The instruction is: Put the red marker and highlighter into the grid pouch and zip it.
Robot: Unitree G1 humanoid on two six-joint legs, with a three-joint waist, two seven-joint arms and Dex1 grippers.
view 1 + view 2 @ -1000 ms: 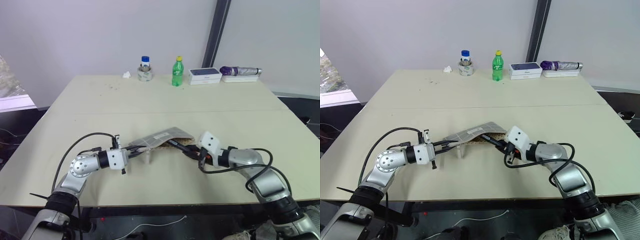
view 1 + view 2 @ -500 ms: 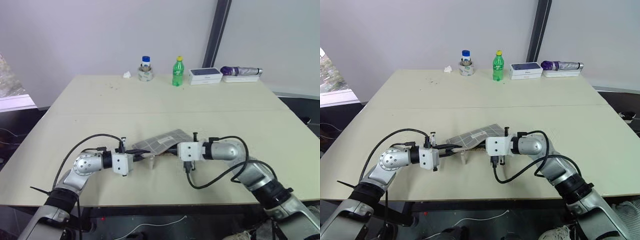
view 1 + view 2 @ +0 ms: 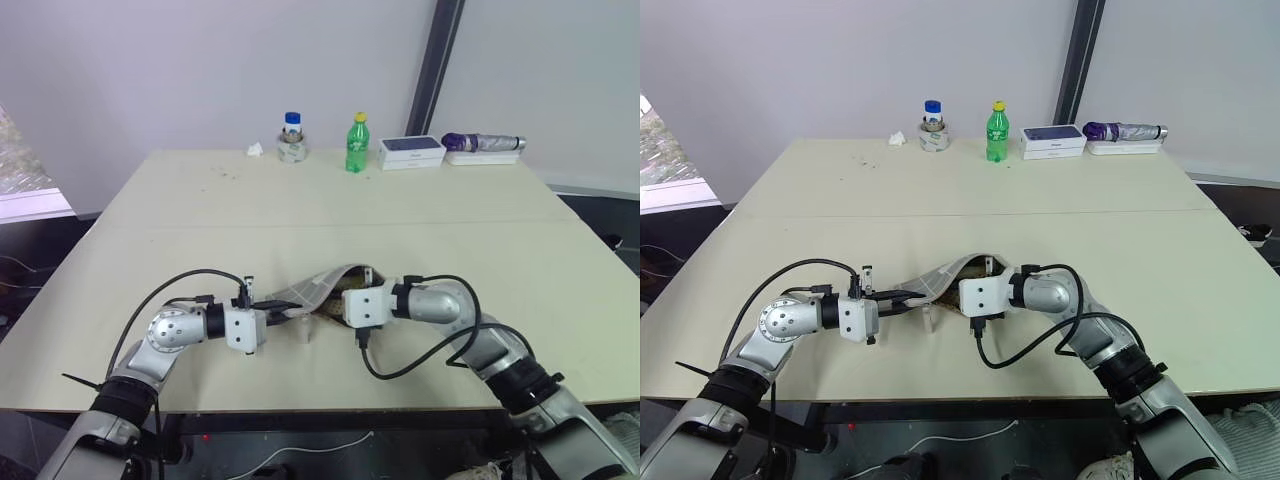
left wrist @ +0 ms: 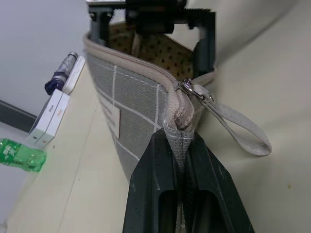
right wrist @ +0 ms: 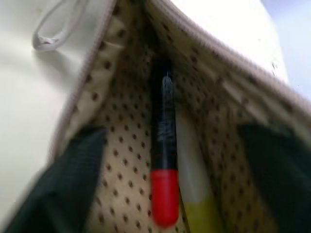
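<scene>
From my remote seat, nearest to me the left pincer (image 4: pixel 182 145) is clenched on the end seam of the grid pouch (image 4: pixel 131 104), right beside the zipper pull (image 4: pixel 194 91), whose looped fabric tab (image 4: pixel 243 131) hangs free above the desk (image 3: pixel 200 220). The pouch sits near the front edge of the desk, lifted at that end and bulging open along its top.

Just past it, the right pincer (image 5: pixel 167 174) is spread wide, its two black fingers (image 5: pixel 63 179) inside the mouth of the pouch and pressing toward the dotted lining on either side. Between them I see the red marker (image 5: pixel 164 160) lying along the bottom of the pouch, black length pointing deeper in, red end toward the camera. The highlighter (image 5: pixel 194 194) lies touching it alongside, pale body further in and yellow cap nearer. Nothing is held by the right pincer. The zipper is still open.

Well beyond, along the far edge of the desk, stand a roll of tape with a blue-capped small bottle in it (image 3: pixel 290 140), a crumpled white scrap (image 3: pixel 254 151) just beside it, a green soda bottle with a yellow cap (image 3: pixel 355 143), a stack of flat white boxes (image 3: pixel 410 151), and a folded purple and grey umbrella (image 3: pixel 482 143) resting on another white box.
</scene>
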